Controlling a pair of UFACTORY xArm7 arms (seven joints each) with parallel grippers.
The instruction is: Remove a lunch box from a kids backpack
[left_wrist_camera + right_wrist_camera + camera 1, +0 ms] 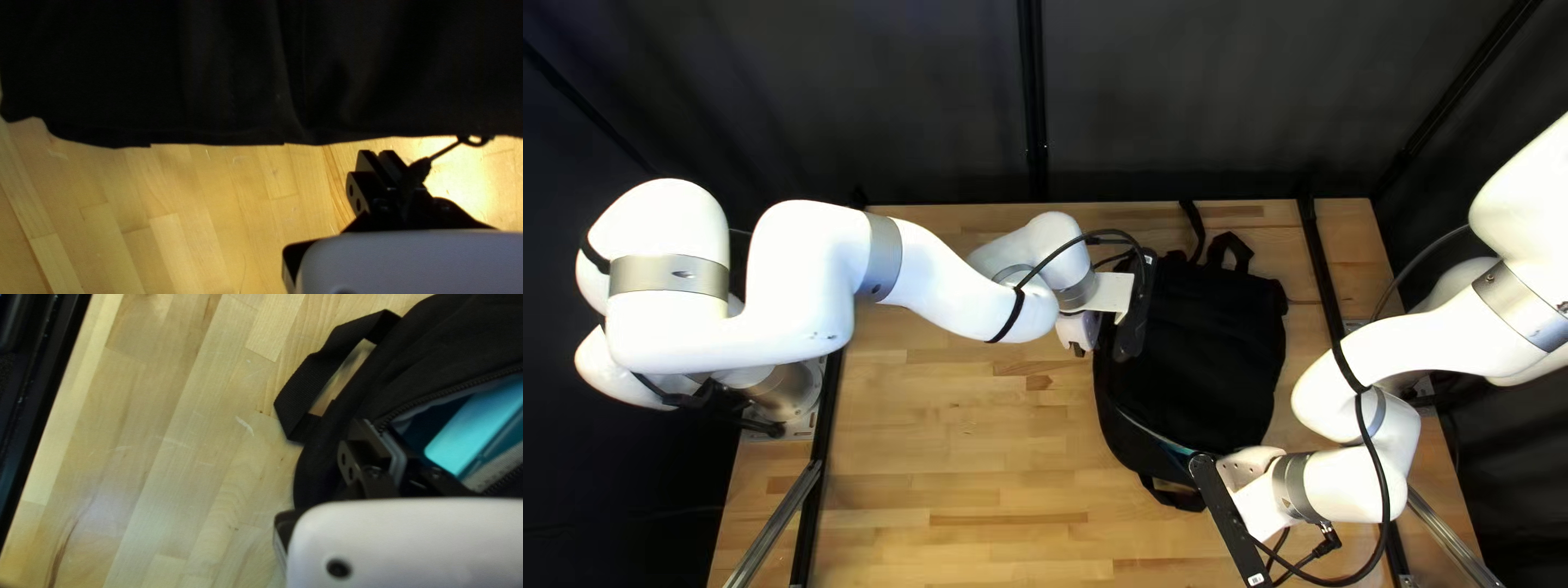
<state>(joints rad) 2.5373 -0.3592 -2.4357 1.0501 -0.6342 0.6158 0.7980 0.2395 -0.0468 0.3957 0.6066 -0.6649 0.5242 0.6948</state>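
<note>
"Right wrist view: where's the lunch box (pixel 476 427)?"

"Inside the backpack (pixel 1209 359), teal, showing through its open zipper (pixel 452 392). Its rounded end points at the corner of the opening, by the right tool (pixel 1247 470). From there the long axis slants deeper into the backpack; I can't see the far end."

"And that tool?"

"Pinching the edge of the backpack at that corner. A black webbing loop (pixel 321 367) sticks out just beside it."

"The left tool (pixel 1079 351)?"

"Alongside the backpack, on the side toward the left arm's base. Its fingers are pressed together, with a dark cord (pixel 444 149) running from beside them toward the backpack's edge."

"What's it all lying on?"

"A pale wooden surface (pixel 958 468), narrow boards glued up, some streaks browner than the rest. Close to, there are scuffs and a whitish scratch (pixel 244 425) near the loop. The left wrist view shows a bright patch of light under the backpack's edge, around the left tool."

"And the room?"

"Beyond the backpack, past the surface's far edge, a dark curtain (pixel 850 98) hangs with a black post (pixel 1031 87) standing against it. Black rails (pixel 1323 272) cross the surface on either side of the backpack."
</note>
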